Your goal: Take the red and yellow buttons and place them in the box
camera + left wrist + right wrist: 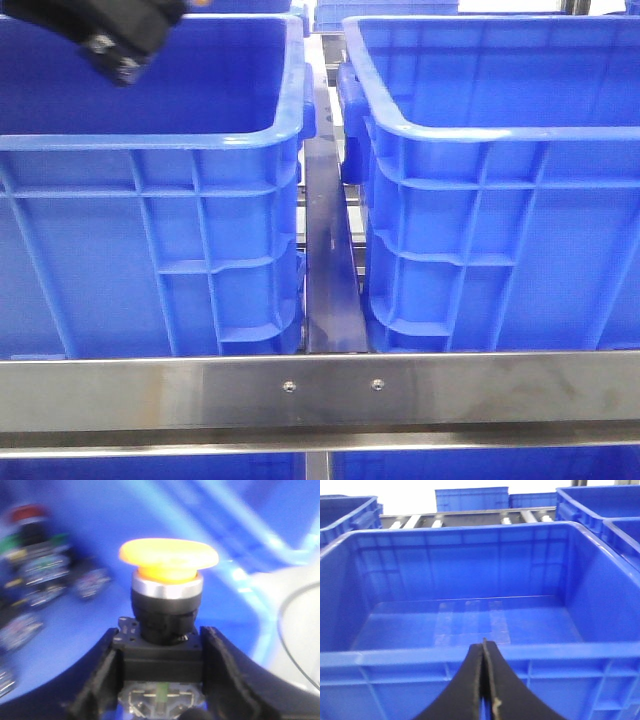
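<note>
Left gripper (159, 680): clamped on the black body of the yellow button (167, 555), cap upright above the fingers. Location: above the left crate (150, 140), whose floor carries other blurred button units, among them a red button (27, 514).
Right gripper (484, 680): fingers pressed together, holding nothing, poised just outside the near rim of the box (470, 657), interior bare.
Step in hand, as judged: yellow button picked, carry pending.
Next move requires: transfer across the steel rail (330, 270) to the box; release inside.
</note>
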Controlling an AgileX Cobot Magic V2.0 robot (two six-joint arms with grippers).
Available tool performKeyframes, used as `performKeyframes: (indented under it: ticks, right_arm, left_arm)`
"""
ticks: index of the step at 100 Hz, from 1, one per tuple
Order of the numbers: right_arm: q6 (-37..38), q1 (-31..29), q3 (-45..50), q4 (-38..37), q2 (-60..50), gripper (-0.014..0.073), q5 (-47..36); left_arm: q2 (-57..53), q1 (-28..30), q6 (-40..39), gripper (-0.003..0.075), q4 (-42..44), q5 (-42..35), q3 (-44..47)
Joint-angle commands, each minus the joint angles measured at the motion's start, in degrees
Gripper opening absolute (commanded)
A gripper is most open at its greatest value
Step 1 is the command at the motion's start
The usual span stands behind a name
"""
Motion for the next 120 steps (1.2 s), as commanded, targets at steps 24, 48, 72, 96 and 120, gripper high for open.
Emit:
performKeyframes:
  ticks: [24, 48, 72, 96, 120]
  right_arm:
    - [-0.39, 7.67, -19.02, 0.33, 20.65, -0.0063, 9.97]
    - [-0.39, 15.83, -31.95, 7.86, 36.68, 0.0242, 13.66]
    - [-0.39, 23.87, -45.75, 17.40, 51.70, 0.0638, 17.03]
    - [-0.58, 27.96, -56.42, 27.02, 63.65, 0.0637, 18.22]
    - [-2.82, 28.45, -62.78, 38.56, 72.37, 0.0637, 22.81]
  left_arm:
    - [-2.08, -9.53, 0.42, 0.0158, -3.99, -5.01, -1.44]
    - [-2.08, -11.07, 0.42, 0.0158, -4.54, -6.53, -1.44]
    - [-2.08, -11.07, 0.42, 0.0158, -4.54, -6.53, -1.44]
    - [-2.08, -11.07, 0.59, 0.0158, -4.54, -6.53, -1.44]
    - [-2.08, -11.07, 0.68, 0.0158, -4.54, -6.53, -1.44]
